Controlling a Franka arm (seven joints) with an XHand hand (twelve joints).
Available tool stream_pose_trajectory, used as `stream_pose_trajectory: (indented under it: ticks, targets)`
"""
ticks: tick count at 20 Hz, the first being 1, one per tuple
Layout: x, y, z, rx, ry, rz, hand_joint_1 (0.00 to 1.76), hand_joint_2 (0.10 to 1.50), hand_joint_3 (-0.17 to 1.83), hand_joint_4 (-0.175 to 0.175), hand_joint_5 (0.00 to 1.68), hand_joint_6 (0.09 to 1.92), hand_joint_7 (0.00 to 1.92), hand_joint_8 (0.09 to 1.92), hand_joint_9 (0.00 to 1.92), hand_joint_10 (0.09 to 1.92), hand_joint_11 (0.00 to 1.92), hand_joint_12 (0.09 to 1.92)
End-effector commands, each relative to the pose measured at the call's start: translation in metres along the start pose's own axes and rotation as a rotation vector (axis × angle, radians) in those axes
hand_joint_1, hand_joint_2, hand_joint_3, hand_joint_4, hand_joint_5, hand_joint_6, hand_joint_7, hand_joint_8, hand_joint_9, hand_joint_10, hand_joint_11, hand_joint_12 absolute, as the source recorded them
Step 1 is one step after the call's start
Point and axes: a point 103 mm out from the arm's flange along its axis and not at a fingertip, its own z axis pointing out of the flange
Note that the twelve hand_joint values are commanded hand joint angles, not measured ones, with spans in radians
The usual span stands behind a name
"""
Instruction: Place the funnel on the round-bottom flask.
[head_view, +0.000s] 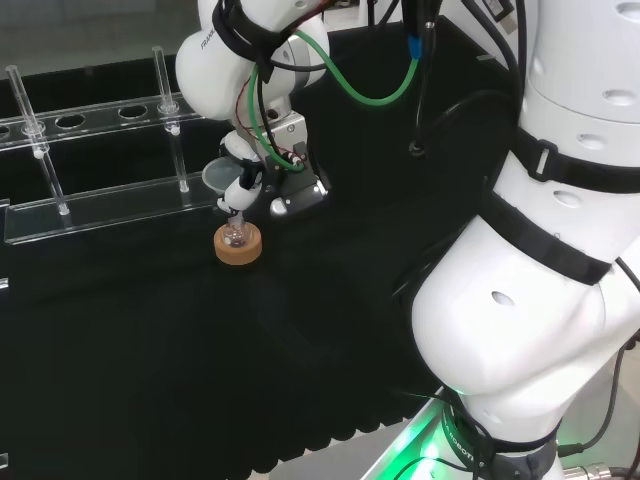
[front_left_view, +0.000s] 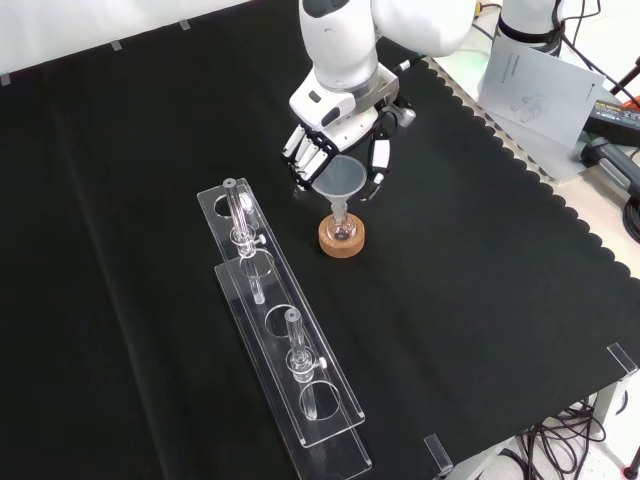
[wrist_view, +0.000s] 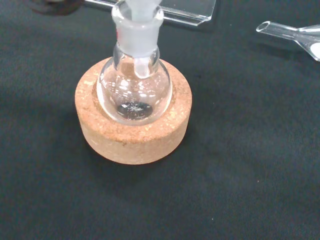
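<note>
The funnel (front_left_view: 340, 180) already has its stem down in the neck of the round-bottom flask (wrist_view: 134, 85), which sits in its cork ring (front_left_view: 342, 238). The hand's (front_left_view: 335, 135) fingers curl round the funnel's bowl; best to let go straight upward, without tipping it.

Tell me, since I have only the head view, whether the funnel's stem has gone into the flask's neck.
Observer: Yes. In the wrist view the funnel stem tip sits inside the neck of the round-bottom flask.
Operator: Report the hand.
Observer: In the front view the hand is right behind the funnel's bowl, fingers pointing down on both sides of it; I can't tell whether they grip it.
Operator: Check the flask's seat.
Observer: The wrist view shows it upright in the hollow of the cork ring, centred.
Operator: Name what's nearby.
Observer: The front view shows a clear rack to the left, apart from the cork ring.
</note>
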Motion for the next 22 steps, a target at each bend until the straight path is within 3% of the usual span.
stream_pose_trajectory:
  ticks: [1,5,16,18,20,22]
  targets:
    - [0.001,-0.001,0.001,0.017,-0.001,-0.023,0.72,0.7,0.55,-0.096,0.38,0.44,0.31,0.87,0.61,0.74,0.38,1.35]
    - [0.002,-0.002,-0.001,0.025,-0.003,-0.037,0.67,0.64,0.52,-0.09,0.36,0.3,0.17,0.82,0.46,0.76,0.29,1.4]
    - [0.004,-0.011,-0.001,0.015,-0.006,-0.05,0.63,0.64,0.48,-0.088,0.35,0.18,0.07,0.78,0.35,0.76,0.22,1.43]
    - [0.004,-0.013,-0.003,-0.003,-0.001,-0.051,0.6,0.64,0.43,-0.083,0.24,0.1,0.02,0.48,0.15,0.77,0.11,1.46]
    - [0.003,-0.015,-0.007,-0.01,0.007,-0.057,0.55,0.64,0.37,-0.073,0.1,0.09,0.0,0.14,0.04,0.61,0.03,1.44]
    - [0.003,-0.017,-0.012,-0.024,0.017,-0.072,0.5,0.64,0.29,-0.06,0.02,0.09,0.0,0.09,0.01,0.37,0.01,1.39]
